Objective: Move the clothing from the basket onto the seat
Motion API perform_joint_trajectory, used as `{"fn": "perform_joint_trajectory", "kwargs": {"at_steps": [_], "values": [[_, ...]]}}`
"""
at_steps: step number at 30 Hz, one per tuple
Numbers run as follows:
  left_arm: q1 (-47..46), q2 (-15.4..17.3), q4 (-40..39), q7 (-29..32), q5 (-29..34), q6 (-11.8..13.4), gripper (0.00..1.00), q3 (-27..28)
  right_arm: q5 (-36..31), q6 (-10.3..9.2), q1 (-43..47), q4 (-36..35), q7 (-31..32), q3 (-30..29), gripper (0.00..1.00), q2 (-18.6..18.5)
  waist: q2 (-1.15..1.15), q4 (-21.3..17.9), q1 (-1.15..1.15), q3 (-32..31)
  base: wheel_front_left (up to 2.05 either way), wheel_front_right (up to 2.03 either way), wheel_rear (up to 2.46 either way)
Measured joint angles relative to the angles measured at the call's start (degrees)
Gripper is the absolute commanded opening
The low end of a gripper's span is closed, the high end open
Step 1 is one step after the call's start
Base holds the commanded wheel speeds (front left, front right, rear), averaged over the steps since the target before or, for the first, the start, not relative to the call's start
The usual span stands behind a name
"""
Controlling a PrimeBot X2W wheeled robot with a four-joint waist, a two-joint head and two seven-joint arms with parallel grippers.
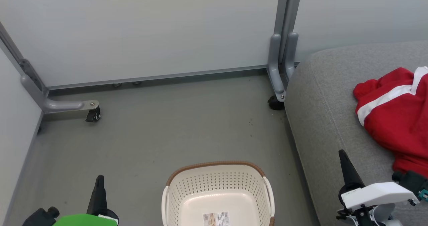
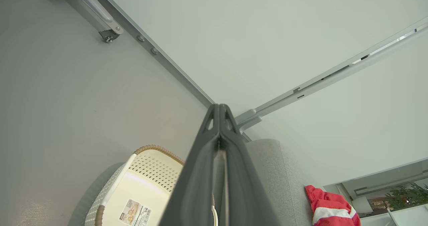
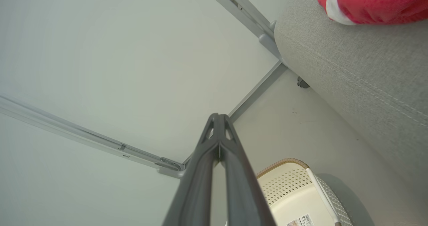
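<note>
Left wrist view: my left gripper (image 2: 219,119) has its fingers pressed together on nothing. My right gripper (image 3: 219,125) looks the same, closed and empty. Bottom centre of the head view, the laundry basket (image 1: 214,166) sits on the floor (image 1: 167,135) with a label (image 1: 216,218) inside. The red-and-white clothing (image 1: 394,119) lies at the right edge, on the grey seat (image 1: 321,119).

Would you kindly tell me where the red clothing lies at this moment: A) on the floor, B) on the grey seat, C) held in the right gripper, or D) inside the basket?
B: the clothing lies on the seat, and the basket on the floor shows just a paper label inside.
</note>
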Motion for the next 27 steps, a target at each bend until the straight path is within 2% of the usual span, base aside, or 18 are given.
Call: {"fn": "perform_joint_trajectory", "kwargs": {"at_steps": [27], "values": [[-4.5,0.1,1.3,4.2,-15.5,-1.2,0.00,2.2,15.6,0.00,-3.1,1.3,4.2,-3.0,0.00,0.8,0.00,0.5,0.00,1.4,0.00,0.00,0.00]]}}
